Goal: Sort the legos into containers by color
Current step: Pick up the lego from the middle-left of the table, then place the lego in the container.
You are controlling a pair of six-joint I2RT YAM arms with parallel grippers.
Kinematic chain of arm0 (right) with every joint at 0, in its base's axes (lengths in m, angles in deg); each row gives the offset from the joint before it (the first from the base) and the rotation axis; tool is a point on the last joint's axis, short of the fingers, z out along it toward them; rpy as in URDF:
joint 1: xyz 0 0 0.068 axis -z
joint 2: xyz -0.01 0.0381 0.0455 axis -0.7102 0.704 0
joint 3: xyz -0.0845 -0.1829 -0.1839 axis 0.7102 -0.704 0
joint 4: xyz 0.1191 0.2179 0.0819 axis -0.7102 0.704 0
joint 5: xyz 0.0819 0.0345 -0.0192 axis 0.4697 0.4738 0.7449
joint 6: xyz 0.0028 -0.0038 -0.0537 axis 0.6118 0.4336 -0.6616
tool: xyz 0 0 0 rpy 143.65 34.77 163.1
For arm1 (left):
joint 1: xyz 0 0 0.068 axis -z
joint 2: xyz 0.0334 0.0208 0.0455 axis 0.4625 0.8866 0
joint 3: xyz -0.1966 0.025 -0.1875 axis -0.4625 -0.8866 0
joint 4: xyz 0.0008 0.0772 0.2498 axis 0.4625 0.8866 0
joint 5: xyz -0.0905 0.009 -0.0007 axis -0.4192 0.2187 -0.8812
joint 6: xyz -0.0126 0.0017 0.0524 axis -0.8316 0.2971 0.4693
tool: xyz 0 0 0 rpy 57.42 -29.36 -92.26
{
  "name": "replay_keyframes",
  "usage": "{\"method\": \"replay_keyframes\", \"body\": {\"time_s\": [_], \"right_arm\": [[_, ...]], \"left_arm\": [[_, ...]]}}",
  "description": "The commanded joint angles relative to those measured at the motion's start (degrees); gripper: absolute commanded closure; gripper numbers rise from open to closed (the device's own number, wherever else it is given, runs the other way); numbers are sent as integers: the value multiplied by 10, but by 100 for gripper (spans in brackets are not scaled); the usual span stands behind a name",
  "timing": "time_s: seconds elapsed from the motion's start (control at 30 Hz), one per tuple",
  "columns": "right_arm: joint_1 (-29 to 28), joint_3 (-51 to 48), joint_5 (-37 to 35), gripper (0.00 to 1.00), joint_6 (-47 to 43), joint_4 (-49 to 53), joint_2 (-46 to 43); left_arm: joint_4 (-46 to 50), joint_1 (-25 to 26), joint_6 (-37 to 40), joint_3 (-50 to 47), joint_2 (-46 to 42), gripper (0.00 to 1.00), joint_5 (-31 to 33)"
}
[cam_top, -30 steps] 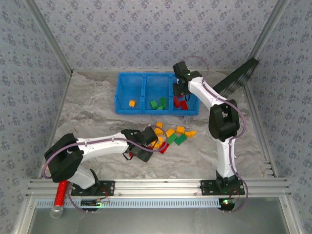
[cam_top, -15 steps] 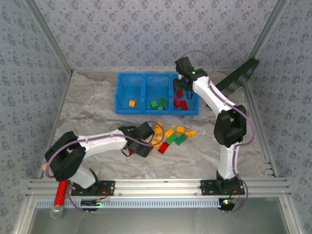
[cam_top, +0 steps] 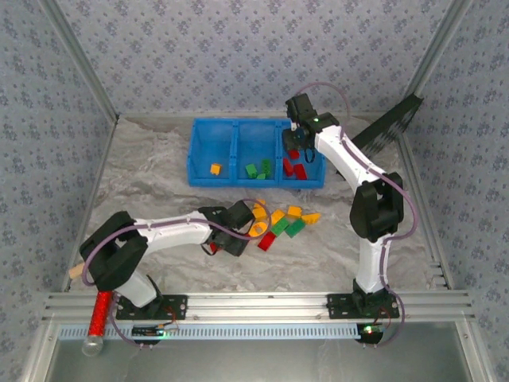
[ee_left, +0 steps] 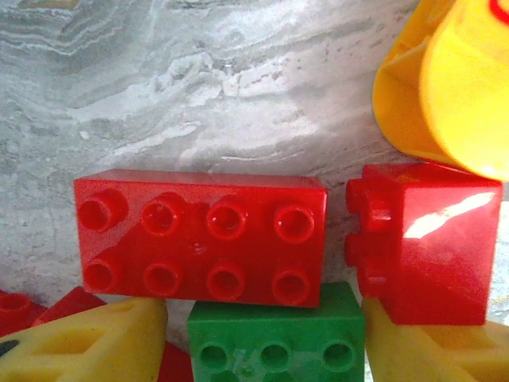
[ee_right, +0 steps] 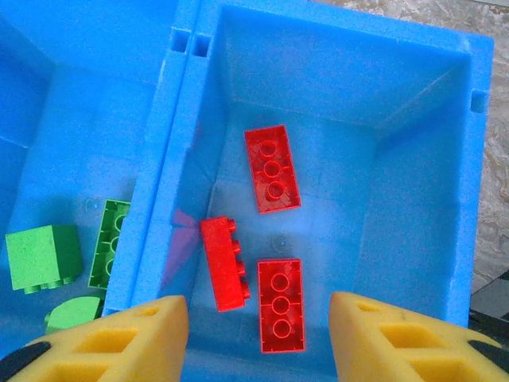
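**Left gripper** (ee_left: pixel 262 350): fingers (ee_left: pixel 87 346) apart, nothing clamped.
- Between the pads lies a green brick (ee_left: pixel 274 342), studs up.
- Just beyond the fingertips, touching the green one, lies a red two-by-four brick (ee_left: pixel 199 239). It is studs up, with its long axis running from finger to finger.
- Beyond the pad on the view's right, a second red brick (ee_left: pixel 425 243) lies on its side, a narrow gap from the first.
- Further out on that side is a yellow-orange piece (ee_left: pixel 445 87).

**Right gripper** (ee_right: pixel 254 334): fingers (ee_right: pixel 398 334) apart and empty, over the right compartment (ee_right: pixel 413 159) of the blue tray (cam_top: pixel 231 181).
- Three red bricks (ee_right: pixel 272 169) lie on its floor, between and beyond the fingertips.
- Green bricks (ee_right: pixel 44 256) sit past the dividing wall.

**Top view:** one yellow-orange brick (cam_top: pixel 215 169) is in the left compartment. The loose pile (cam_top: pixel 280 225) is on the table (cam_top: pixel 159 183), just ahead of the left fingers.

**Handling (judgement):** the bricks look rigid, light and glossy, so they could skate away under a glancing pad. Crushing seems no risk. The best hold is probably across the flat long walls, not over the studs. The red two-by-four looks about as long as the opening, so the wrist would likely want a quarter turn.

**Unclear:**
- The green brick is cut off by the frame edge.
- The yellow-orange piece is cropped, so I cannot tell its shape.
- I cannot count the red fragments behind the pad on the view's left.
- A rounded green piece is half hidden behind one right-gripper finger.
- From above, the left fingertips merge with the pile.
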Motion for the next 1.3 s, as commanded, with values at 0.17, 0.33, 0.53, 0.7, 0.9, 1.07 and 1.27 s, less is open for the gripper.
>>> {"method": "replay_keyframes", "body": {"time_s": [0.17,0.33,0.53,0.7,0.9,1.07,1.27], "right_arm": [[7,-13,-5,48,4,13,-31],[11,-24,-6,47,2,8,-46],[9,-44,-3,47,4,23,-78],[-4,-129,29,39,37,38,-154],[-46,-271,56,32,142,41,-259],[-134,-355,20,23,267,51,-331],[-236,-446,27,10,395,20,-358]], "left_arm": [[1,19,-31,-28,40,40,-63],[-3,22,-49,-40,36,40,-62],[14,22,-56,-29,18,56,-48],[69,9,-30,13,-22,59,-19],[124,-55,41,103,-85,60,-34],[104,-131,94,167,-100,59,-69],[42,-176,138,253,-37,59,-64]]}}
